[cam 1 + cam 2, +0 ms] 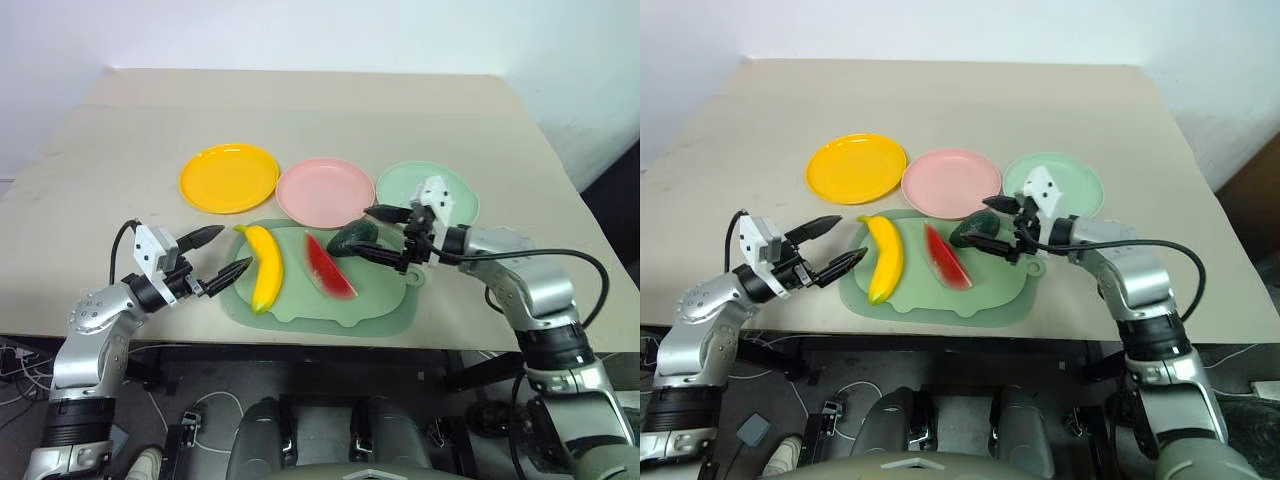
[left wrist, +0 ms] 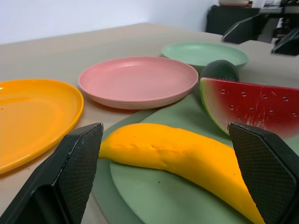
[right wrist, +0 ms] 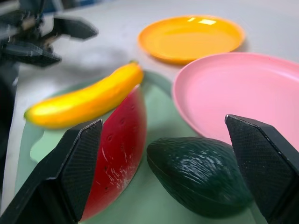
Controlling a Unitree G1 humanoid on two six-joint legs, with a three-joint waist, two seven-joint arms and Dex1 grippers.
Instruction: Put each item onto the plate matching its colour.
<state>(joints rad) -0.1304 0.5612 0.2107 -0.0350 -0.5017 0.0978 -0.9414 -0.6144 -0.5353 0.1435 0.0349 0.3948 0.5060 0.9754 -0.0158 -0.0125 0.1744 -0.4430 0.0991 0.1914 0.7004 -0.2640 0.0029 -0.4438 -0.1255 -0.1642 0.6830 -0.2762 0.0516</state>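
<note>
while spread right gripper (image 1: 385,237) brackets avocado (image 1: 354,238) on mat (image 1: 390,318), reaching step; needs closing, then lift to green plate (image 1: 462,192). left gripper (image 1: 222,252) spread beside banana (image 1: 264,265).

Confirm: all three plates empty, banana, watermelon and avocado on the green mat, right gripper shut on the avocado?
Not quite. The right gripper is open, its fingers standing either side of the avocado without closing on it, as the right wrist view shows. The rest holds: orange plate, pink plate and mint plate are empty; banana and watermelon lie on the mat.
</note>
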